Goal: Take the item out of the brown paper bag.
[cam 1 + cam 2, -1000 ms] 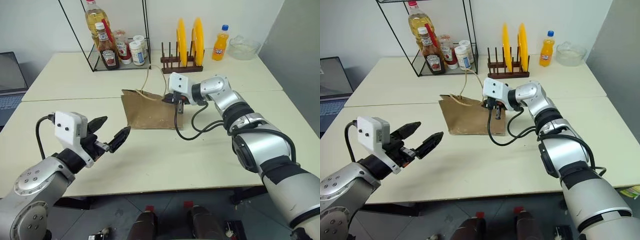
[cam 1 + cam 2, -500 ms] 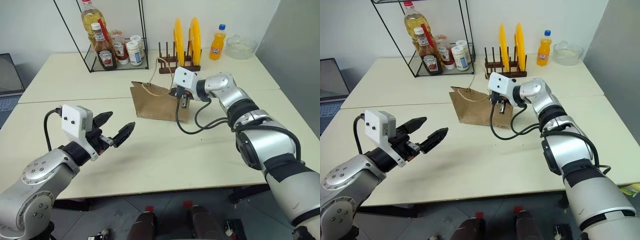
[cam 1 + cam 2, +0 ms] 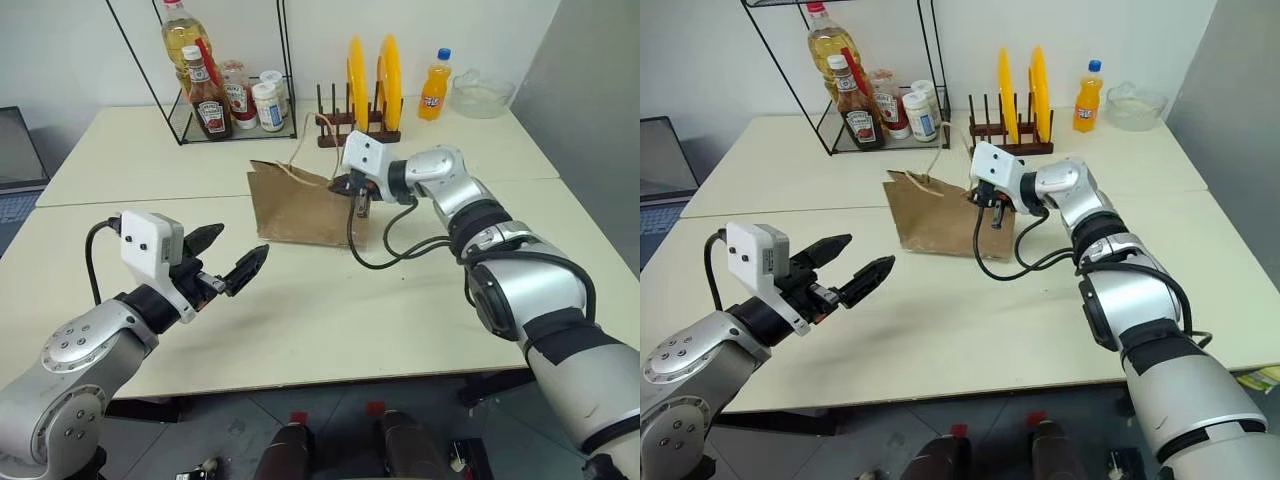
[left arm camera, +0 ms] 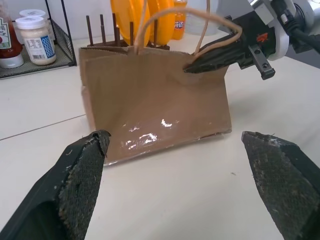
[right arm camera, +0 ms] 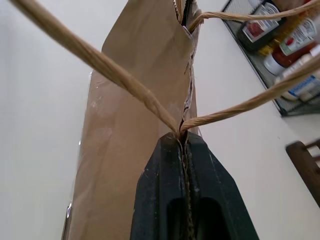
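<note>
The right end effector pinches the top edge of the brown paper bag, which stands on the worktop. The left end effector, fingers spread, hovers well apart from the bag, pointing at it.

Pale cream desk carrying a brown paper bag near its middle, with a black wire rack, wooden plate rack, orange soda bottle and clear bowl along the far edge.

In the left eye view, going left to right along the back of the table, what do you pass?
Wire rack of bottles → wooden plate rack with yellow plates → orange soda bottle → clear glass bowl.
</note>
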### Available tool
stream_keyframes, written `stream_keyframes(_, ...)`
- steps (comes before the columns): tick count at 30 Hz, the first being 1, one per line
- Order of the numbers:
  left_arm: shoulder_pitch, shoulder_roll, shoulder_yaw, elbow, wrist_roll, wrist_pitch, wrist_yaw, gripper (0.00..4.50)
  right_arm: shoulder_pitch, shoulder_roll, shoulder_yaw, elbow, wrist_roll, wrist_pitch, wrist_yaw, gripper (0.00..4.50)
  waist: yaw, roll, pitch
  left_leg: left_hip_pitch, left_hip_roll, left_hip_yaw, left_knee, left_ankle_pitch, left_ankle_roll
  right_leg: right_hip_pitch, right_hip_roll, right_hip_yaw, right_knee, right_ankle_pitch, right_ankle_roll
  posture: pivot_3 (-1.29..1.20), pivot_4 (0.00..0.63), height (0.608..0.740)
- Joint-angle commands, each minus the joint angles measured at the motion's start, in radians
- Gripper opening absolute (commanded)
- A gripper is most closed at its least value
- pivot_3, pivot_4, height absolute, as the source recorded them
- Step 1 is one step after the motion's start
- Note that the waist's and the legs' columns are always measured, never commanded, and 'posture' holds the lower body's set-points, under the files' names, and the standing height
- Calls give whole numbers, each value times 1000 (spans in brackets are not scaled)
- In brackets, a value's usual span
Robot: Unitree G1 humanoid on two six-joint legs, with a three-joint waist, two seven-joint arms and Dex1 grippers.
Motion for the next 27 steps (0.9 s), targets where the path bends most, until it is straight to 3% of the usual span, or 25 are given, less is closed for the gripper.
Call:
stream_keyframes(1, 2, 9, 7, -29, -9, -28, 2, 4500, -23, 23, 3, -28, -1, -39, -4, 34, 0, 0, 0, 0, 0, 0, 0, 0, 0, 0, 0, 0, 0, 0, 0, 0, 150, 740)
stream_keyframes(7, -8, 10, -6, -27, -7, -30, 10, 4500, 24, 35, 56, -19, -67, -60, -133, 34, 3, 0, 0, 0, 0, 0, 0, 0, 0, 0, 0, 0, 0, 0, 0, 0, 150, 740)
stream_keyframes(8, -10, 9, -9, -26, -7, -30, 12, 4500, 28, 29, 57, -19, -69, -61, -139, 222, 3, 0, 0, 0, 0, 0, 0, 0, 0, 0, 0, 0, 0, 0, 0, 0, 150, 740)
stream_keyframes(11, -10, 8, -17, -23, -10, -30, 12, 4500, 36, 0, 35, -24, -40, -60, -79, 961, 3, 0, 0, 0, 0, 0, 0, 0, 0, 0, 0, 0, 0, 0, 0, 0, 150, 740)
stream_keyframes(19, -45, 52, 3, 118, 15, -60, -71, 4500, 113, -186, -60, -134, 97, -46, 147, 3762, 8, 0, 0, 0, -1, -1, 0, 0, 0, 1, 0, -1, 0, 0, 0, 0, 150, 740)
stream_keyframes(21, -69, 90, 8, 212, 53, -95, -119, 4500, 197, -235, -110, -276, 170, 44, 163, 4480, 8, 0, 0, 0, -1, -1, 0, 0, 0, 1, 0, -1, 0, 0, 0, 0, 150, 740)
stream_keyframes(27, -424, 175, -151, 678, 274, -308, -273, 4500, 703, -205, -205, -1230, 327, 666, -85, 4480, 28, 0, 0, -1, 1, -6, 0, 0, 0, 2, 0, -6, 0, 0, -1, 0, 150, 740)
